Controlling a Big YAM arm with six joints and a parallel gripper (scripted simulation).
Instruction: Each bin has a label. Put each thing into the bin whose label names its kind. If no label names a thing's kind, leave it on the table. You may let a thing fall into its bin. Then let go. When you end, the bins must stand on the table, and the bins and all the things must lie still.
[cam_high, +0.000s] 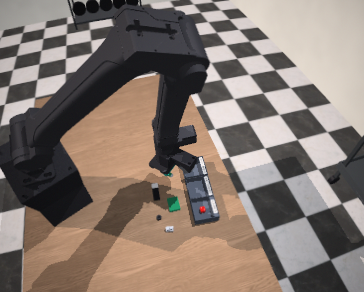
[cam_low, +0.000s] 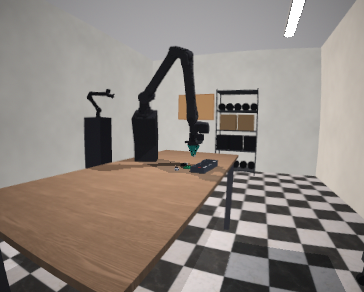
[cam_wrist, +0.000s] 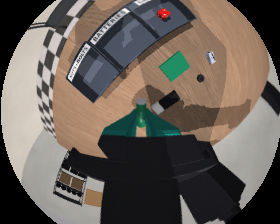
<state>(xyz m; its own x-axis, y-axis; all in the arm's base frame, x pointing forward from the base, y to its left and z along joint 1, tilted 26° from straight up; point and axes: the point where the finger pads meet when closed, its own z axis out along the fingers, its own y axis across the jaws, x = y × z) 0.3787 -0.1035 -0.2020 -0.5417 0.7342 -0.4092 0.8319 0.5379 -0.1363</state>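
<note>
Pinched between the teal fingertips is a small pale-tipped piece (cam_wrist: 141, 102). You only really see it in the wrist view; from the top camera it's just a bit of teal under the hand (cam_high: 169, 170), and I can't tell what kind of thing it is. So the hand is clamped narrow on that piece and raised off the table (cam_high: 115, 150), up beside the near end of the bin row (cam_high: 201, 192).

The wrist view also shows the three bin compartments with their white label strips, one reading BATTERIES, and a red thing (cam_wrist: 164, 13) in the far compartment. The top view confirms that red thing sits in the end bin closest to the table's front edge.

Still lying on the table: a black-and-white block (cam_high: 155, 191), a green flat square (cam_high: 174, 203), a tiny black bit (cam_high: 158, 218) and a small white piece (cam_high: 169, 229), all just left of the bins.

The bins run close along the table's right edge. The exterior view shows loads of bare table stretching toward the camera, plus a shelf rack (cam_low: 217, 120) behind.
</note>
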